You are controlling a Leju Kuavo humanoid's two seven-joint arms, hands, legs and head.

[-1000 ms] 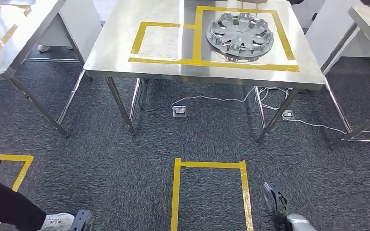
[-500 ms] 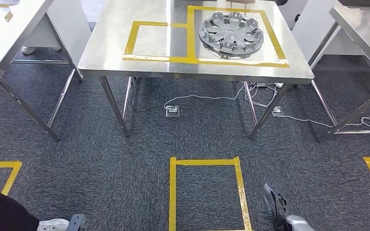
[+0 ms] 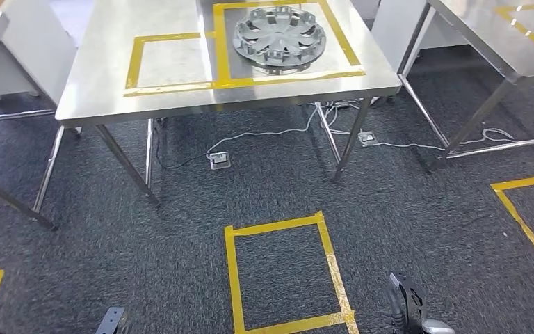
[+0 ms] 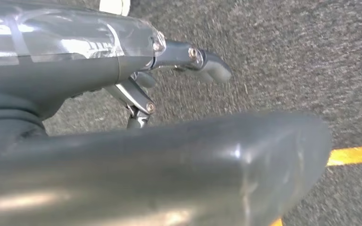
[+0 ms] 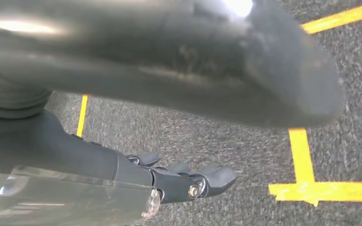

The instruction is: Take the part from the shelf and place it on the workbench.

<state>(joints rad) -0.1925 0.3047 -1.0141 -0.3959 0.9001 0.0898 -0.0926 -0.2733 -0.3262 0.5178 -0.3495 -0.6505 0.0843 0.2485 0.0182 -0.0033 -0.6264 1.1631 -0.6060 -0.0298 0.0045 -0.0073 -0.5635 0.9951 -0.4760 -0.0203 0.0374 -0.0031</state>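
Note:
A grey wheel cover (image 3: 279,36) lies inside the larger yellow-taped square on a steel workbench (image 3: 104,83) ahead of me. Both arms hang low. My right hand (image 3: 407,309) shows at the bottom edge over the carpet, holding nothing. The right wrist view has the right hand (image 5: 184,181) with its fingers stretched out above the carpet. My left hand (image 3: 112,321) peeks in at the bottom left. In the left wrist view the left hand (image 4: 179,61) is empty, fingers apart over the floor.
A yellow tape rectangle (image 3: 285,271) marks the carpet in front of me. A smaller taped square (image 3: 170,62) sits left on the bench. Cables and a floor socket (image 3: 219,160) lie under it. Another steel table (image 3: 500,35) stands right, a white table leg (image 3: 14,42) left.
The whole view has swung: the bench and floor marks slid left and tilted as the camera turned right. The person at the lower left has left the picture. Both hands hang as before.

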